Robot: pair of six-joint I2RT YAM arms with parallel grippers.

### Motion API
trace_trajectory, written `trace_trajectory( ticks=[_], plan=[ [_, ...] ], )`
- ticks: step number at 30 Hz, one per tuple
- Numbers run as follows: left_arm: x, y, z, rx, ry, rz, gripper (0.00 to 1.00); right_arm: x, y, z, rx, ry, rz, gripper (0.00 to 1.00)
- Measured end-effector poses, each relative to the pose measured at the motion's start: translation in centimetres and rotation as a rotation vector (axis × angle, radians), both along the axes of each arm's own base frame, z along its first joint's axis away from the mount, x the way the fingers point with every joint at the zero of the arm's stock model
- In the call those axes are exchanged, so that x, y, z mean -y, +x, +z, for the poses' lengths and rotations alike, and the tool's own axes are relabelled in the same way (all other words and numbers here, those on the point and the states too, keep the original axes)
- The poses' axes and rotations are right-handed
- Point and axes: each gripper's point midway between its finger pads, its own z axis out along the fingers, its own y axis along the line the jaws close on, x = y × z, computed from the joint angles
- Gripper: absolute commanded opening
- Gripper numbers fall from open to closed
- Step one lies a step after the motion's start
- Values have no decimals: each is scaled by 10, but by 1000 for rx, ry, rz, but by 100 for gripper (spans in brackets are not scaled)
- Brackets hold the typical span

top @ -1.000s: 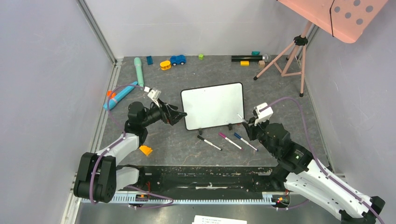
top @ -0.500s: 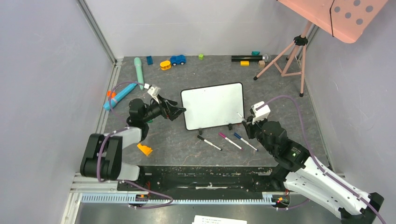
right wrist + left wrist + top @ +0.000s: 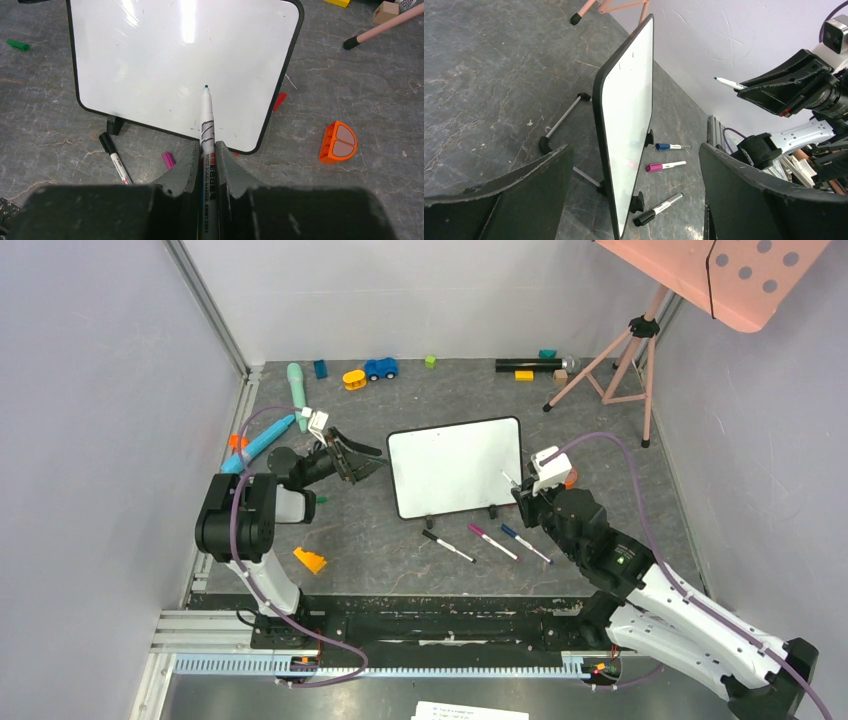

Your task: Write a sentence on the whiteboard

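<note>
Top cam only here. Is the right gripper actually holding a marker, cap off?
Observer: Yes. The right wrist view shows the right gripper shut on a white marker, uncapped, its dark tip aimed at the whiteboard.
Operator: Tip on the board?
Observer: No. The left wrist view looks along the board's edge, and there the tip sits in the air, clear of the face.
Operator: Anything written?
Observer: Nothing. In the right wrist view the face is blank, with only glare and a few faint specks.
</note>
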Motion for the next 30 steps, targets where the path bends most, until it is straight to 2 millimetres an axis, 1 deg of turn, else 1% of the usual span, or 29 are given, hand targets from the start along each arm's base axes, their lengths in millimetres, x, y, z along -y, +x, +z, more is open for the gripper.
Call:
trace_trajectory(
  ticks=[2,6,11,15,19,21,23,25,26,30],
  plan=[
    [0,-1,2,7,-4,-8,100,-1,1,1,5,-1,0,0],
    [1,1,0,-16,-14,-14,100,-2,4,-1,6,-14,1,0],
    [0,15,-8,-59,-28,-14,99,-2,6,-2,9,-26,-3,0],
    [-7,23,-14,-92,-35,-11,88,-3,7,0,17,-26,-2,0],
    [-9,31,-17,-111,-40,-25,84,-6,10,2,27,-19,-1,0],
    [-4,32,-18,-118,-41,-53,83,-6,11,2,30,-20,0,0],
    [4,30,-17,-117,-37,-93,82,-7,11,2,30,-22,1,0],
    [13,24,-17,-115,-32,-129,73,-7,11,1,29,-25,2,0],
    [17,21,-17,-116,-29,-147,71,-7,11,2,29,-24,2,0],
    [23,15,-18,-118,-25,-174,68,-10,12,2,30,-19,10,0]
  ],
)
